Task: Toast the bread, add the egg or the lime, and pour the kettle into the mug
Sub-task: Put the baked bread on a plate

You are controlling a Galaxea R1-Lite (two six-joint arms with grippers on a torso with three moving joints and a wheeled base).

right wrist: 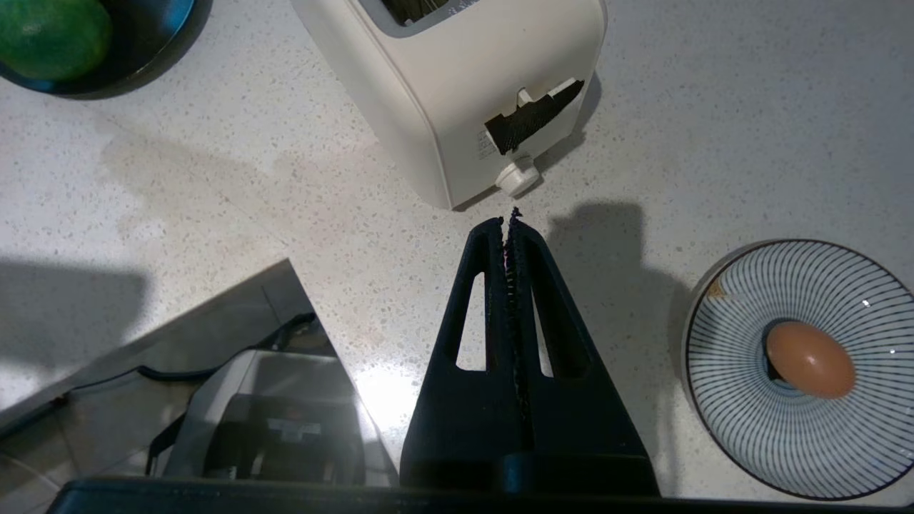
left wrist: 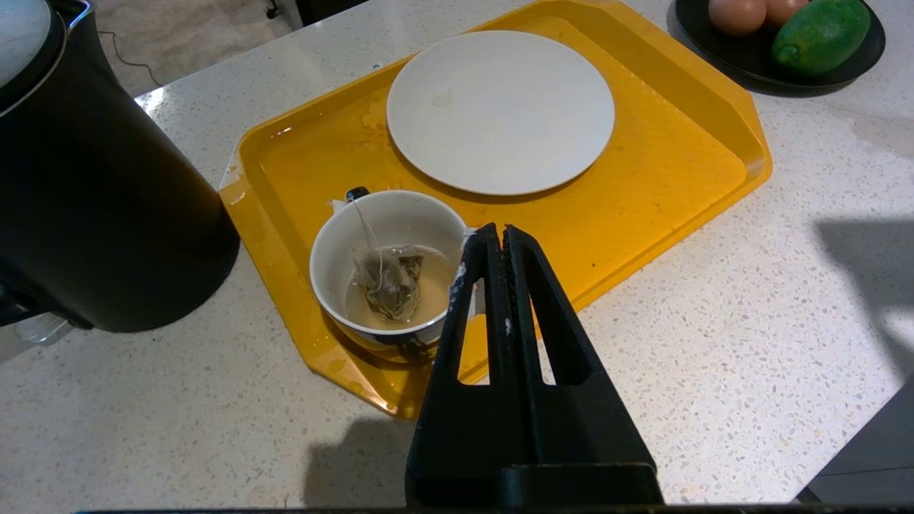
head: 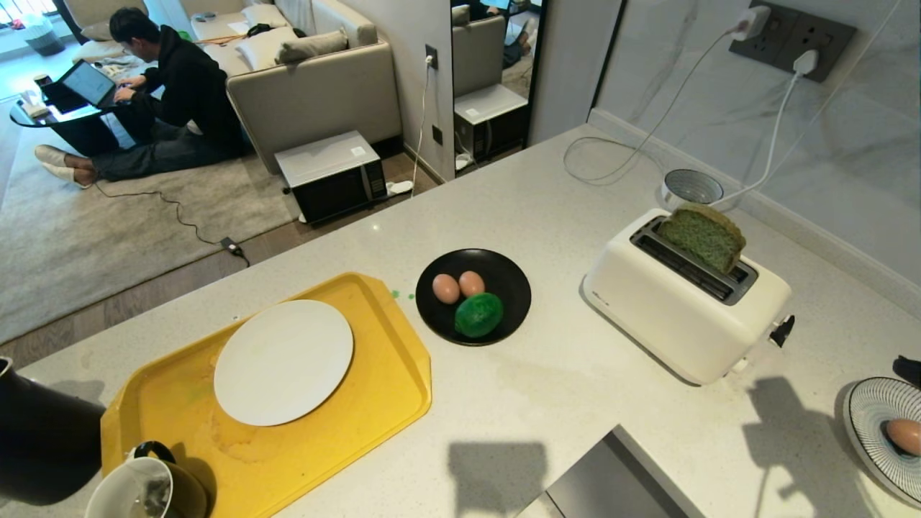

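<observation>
Head view: I see the pale green bread slice (head: 701,236) standing raised in the white toaster (head: 683,298), round white plate (head: 283,362) bare; both tools pressed together, empty.

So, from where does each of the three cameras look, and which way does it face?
Head view: from high up, down onto the counter with the toaster and bread; only the right tool's tip shows, at the right edge.
Left wrist view: behind the shut left tool, facing the mug, kettle and yellow tray.
Right wrist view: behind the shut right tool, facing the toaster's lever end.
Shared: the lime appears in all three.
</observation>
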